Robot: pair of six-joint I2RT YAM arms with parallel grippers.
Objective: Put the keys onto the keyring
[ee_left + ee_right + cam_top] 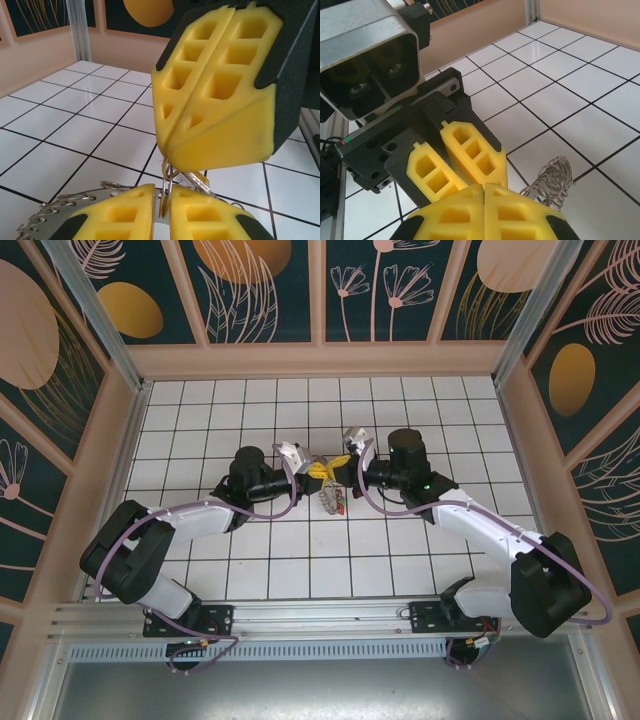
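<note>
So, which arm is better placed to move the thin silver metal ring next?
Probably right: the right fingers are shut on the thin silver metal ring; the left fingers merely flank it.
</note>
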